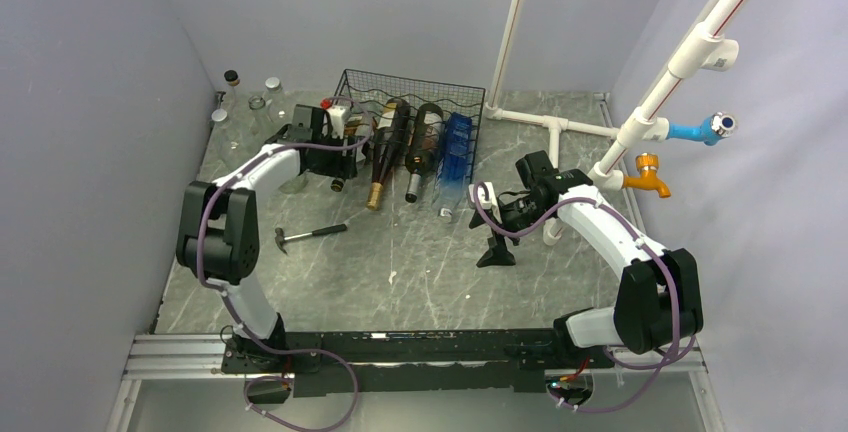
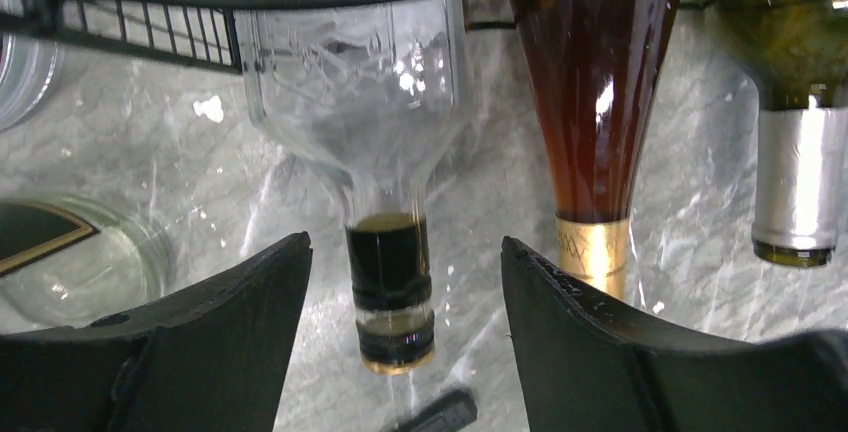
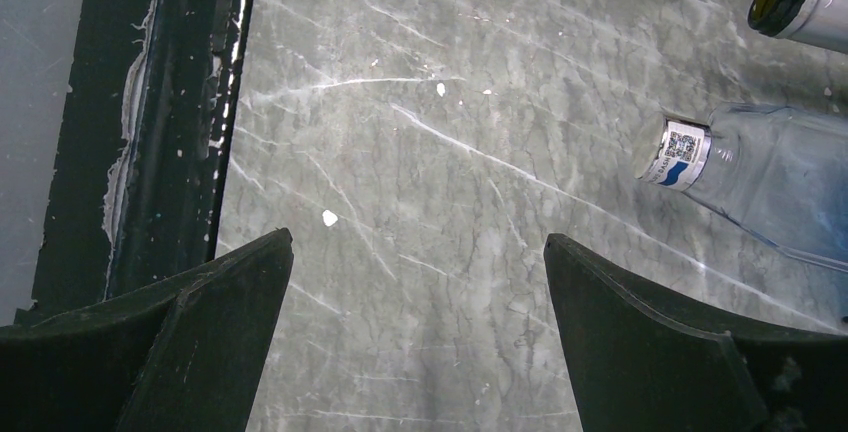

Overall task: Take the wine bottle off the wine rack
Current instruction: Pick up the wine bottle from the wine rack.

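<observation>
The black wire wine rack [image 1: 412, 92] stands at the back of the table with several bottles lying in it, necks toward me. Its leftmost bottle is clear glass [image 2: 360, 82] with a dark neck and cap [image 2: 392, 292]. My left gripper [image 2: 405, 242] straddles that neck, jaws open, with a gap on each side and no contact. In the top view the left gripper [image 1: 335, 160] sits at the rack's front left corner. My right gripper [image 3: 418, 252] hangs open over bare table, right of the rack [image 1: 495, 250].
Beside the clear bottle lie an amber bottle with gold foil [image 2: 595, 102], a green one with silver foil [image 2: 795, 172] and a blue-tinted one [image 3: 770, 177]. A hammer [image 1: 310, 234] lies mid-left. Glass jars [image 1: 245, 102] stand back left. White pipes [image 1: 560, 127] run back right.
</observation>
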